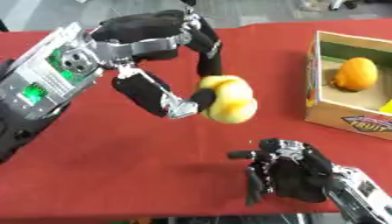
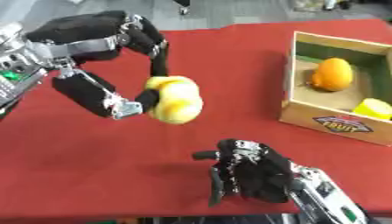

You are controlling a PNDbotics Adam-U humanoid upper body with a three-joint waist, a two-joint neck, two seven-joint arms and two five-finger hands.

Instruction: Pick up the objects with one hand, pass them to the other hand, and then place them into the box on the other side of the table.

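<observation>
Red cloth, smooth and matte, covers the counter (image 1: 115,166) from edge to edge, with grey floor showing beyond its far side. Above the middle of it the left robot hand (image 1: 172,94), black padding over silver metal links, is curled round a lumpy, glossy yellow fruit (image 1: 228,99), fingers arching over the top and the thumb pressing in from below, so the fruit hangs clear of the cloth. Behind that hand the forearm is a boxy silver housing with green lights on its face. Lower and to the right, the right robot hand (image 2: 249,173) sits near the front edge, palm toward the fruit, its dark fingers relaxed and spread with nothing in them. Farther out, at the right side of the counter, stands a cardboard box (image 2: 321,116) with plain brown walls, a green lining and a printed fruit label on its front. Inside it lies a rounded orange fruit (image 2: 334,73) with a dimpled look, and a pale yellow piece (image 2: 373,108) sits in the near corner.
</observation>
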